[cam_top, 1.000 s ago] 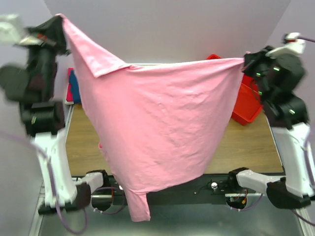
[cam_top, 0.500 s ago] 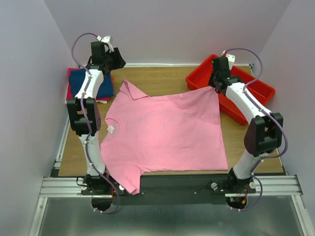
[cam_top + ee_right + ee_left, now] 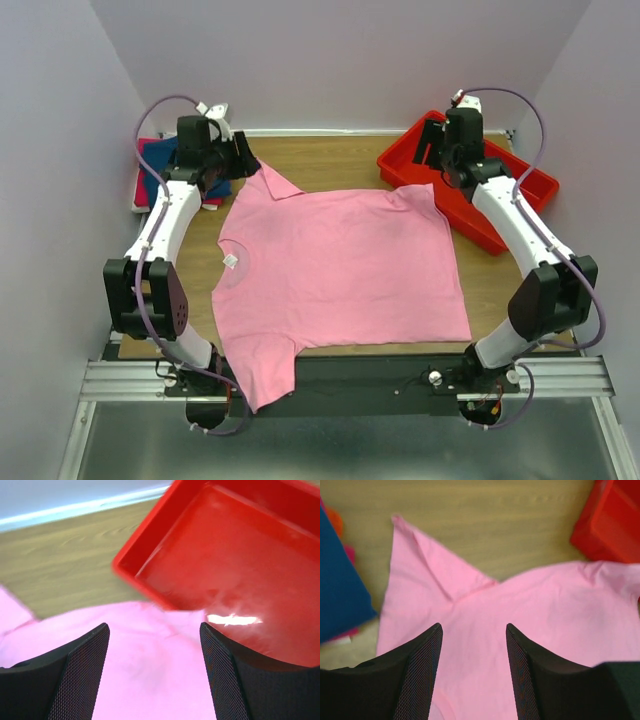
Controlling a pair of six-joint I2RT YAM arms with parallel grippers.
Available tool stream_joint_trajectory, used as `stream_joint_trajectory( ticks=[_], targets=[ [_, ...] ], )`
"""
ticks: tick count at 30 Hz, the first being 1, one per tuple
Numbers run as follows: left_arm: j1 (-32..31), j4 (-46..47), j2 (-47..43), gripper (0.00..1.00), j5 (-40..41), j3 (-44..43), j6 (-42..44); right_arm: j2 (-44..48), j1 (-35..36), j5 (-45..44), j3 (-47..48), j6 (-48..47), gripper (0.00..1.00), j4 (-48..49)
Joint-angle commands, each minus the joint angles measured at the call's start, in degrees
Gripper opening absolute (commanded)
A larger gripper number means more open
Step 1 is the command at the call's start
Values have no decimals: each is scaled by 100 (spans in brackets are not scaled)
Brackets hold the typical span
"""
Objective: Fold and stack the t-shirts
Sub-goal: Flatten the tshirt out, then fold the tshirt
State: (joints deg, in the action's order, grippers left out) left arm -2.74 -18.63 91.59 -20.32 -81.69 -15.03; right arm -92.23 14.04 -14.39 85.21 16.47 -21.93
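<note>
At the far left of the wooden table (image 3: pixel 330 150), a folded navy blue cotton t-shirt (image 3: pixel 340 580) sits on a red-magenta one (image 3: pixel 350 555), the stack you have to build on; how many garments are in it cannot be told, since the left arm covers much of it. Just right of that pile, your left gripper (image 3: pixel 472 630) hovers above the far sleeve of the light pink short-sleeved t-shirt (image 3: pixel 340 260), its black mesh-faced fingers (image 3: pixel 420 670) apart with nothing between them. The pink shirt lies spread flat across the middle of the table. Its collar points left and its hem right. One sleeve points to the far side and the other hangs over the near edge. Neither gripper holds it. To the right, your right gripper (image 3: pixel 155 630) hangs over the shirt's far right corner, its fingers likewise parted and empty. That corner reaches the edge of the rigid red plastic rectangular tray (image 3: pixel 522 190) at the far right. Whether cloth and tray touch cannot be told. On this showing, the laying-out step looks finished and the folding has not begun. The sleeves and the body remain to be folded, and the folded shirt then has to go onto the stack at the far left.
</note>
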Motion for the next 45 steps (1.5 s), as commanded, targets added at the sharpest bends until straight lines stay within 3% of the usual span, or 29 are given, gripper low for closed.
stream_joint_trajectory(
  ticks=[1, 5, 9, 15, 24, 33, 39, 45],
  targets=[
    [-7, -747, -132, 61, -297, 1048, 26, 284, 326, 1042, -583, 198, 79, 49],
    [-7, -914, -98, 61, -534, 1664, 149, 267, 600, 1613, -1225, 637, 79, 49],
    [-7, -1046, 148, 61, -544, 2033, 290, 258, 617, 1580, -1831, 1104, 79, 58],
    [-7, -1028, 341, 61, -430, 2183, 342, 144, 617, 1466, -2315, 1236, 80, 58],
    [-7, -1134, 1221, 61, -218, 2131, 518, -726, 617, 1466, -2597, 1456, 80, 84],
    [2, -1099, 2099, 61, 80, 1227, 439, -1675, 608, 1167, -1991, 1332, 81, 75],
    [2, -1151, 2767, 60, 72, -3, 395, -2185, 415, 789, -1350, 1359, 81, -4],
    [-7, -1309, 3391, 59, -209, -1557, 536, -2625, 283, 991, -331, 1025, 81, -153]
  ],
)
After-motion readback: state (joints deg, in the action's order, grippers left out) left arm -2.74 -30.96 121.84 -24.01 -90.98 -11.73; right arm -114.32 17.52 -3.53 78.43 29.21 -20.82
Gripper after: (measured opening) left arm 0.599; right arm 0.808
